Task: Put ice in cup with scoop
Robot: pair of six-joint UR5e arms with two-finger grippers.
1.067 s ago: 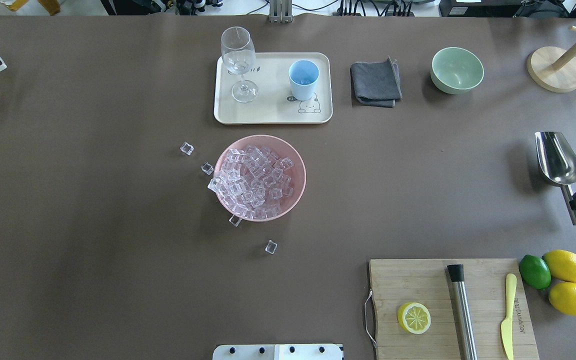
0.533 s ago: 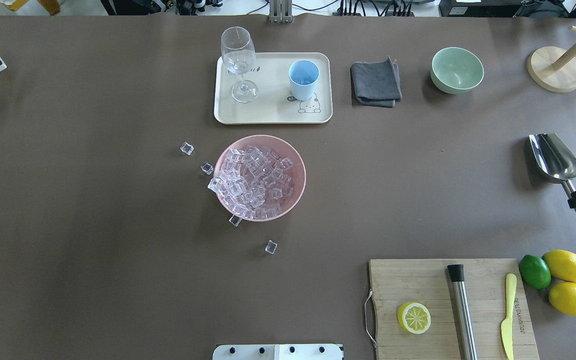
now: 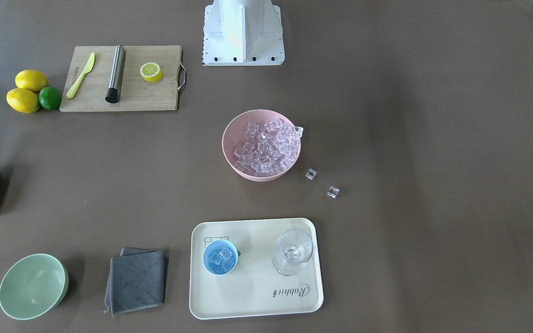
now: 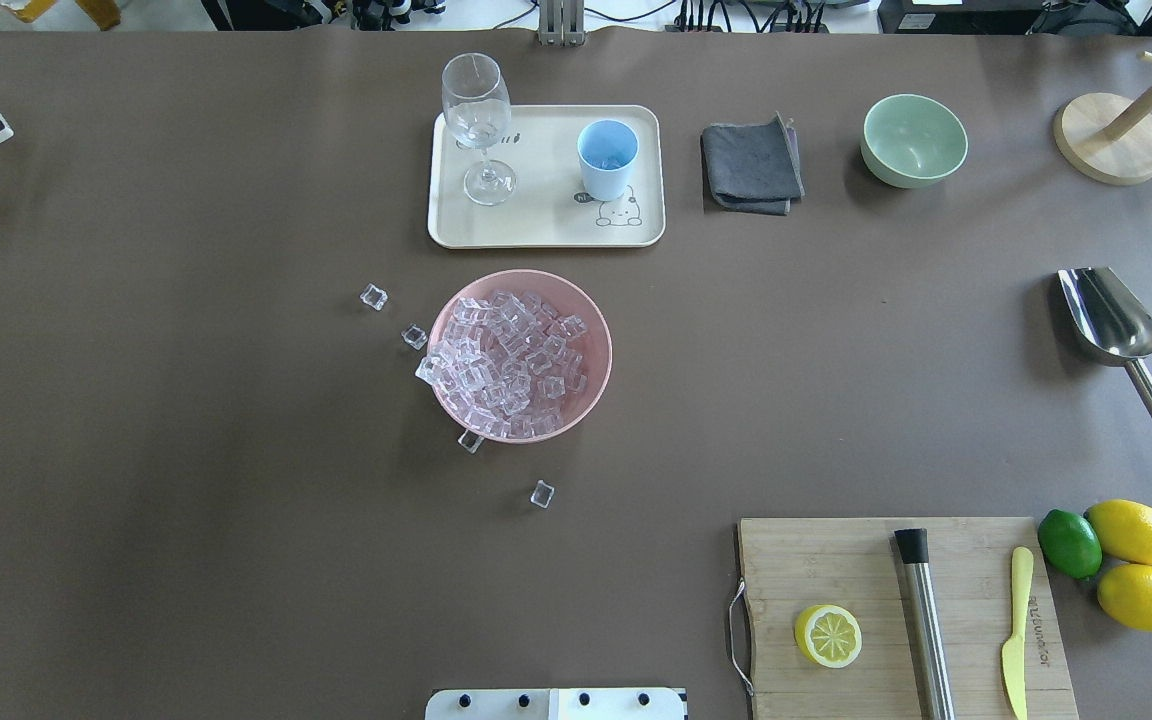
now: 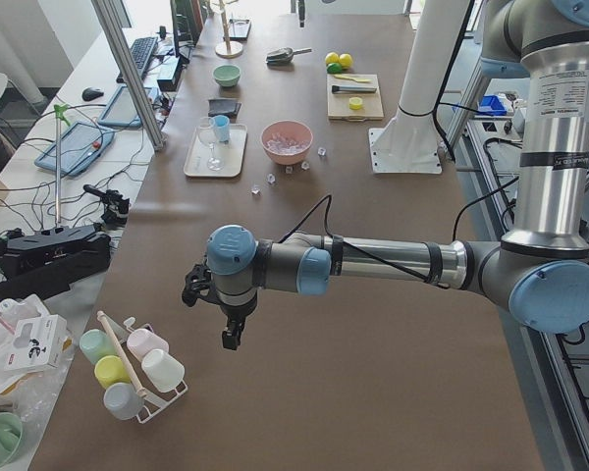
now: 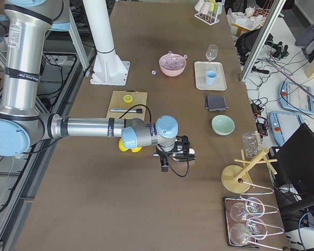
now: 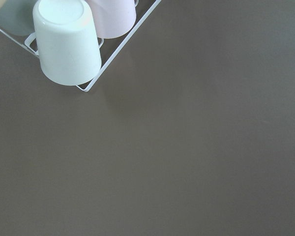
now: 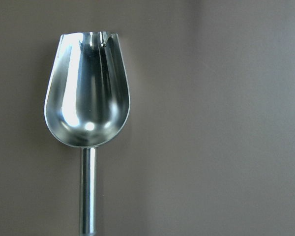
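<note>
Scoop lies trough-up on worktop, ungripped. Ice sits in cup. L jaws, R jaws: can't tell if open.

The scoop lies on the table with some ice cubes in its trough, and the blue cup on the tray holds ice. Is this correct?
Not quite. The scoop lies on the table, but its trough is empty, as the right wrist view shows. The blue cup on the tray does hold ice.
</note>
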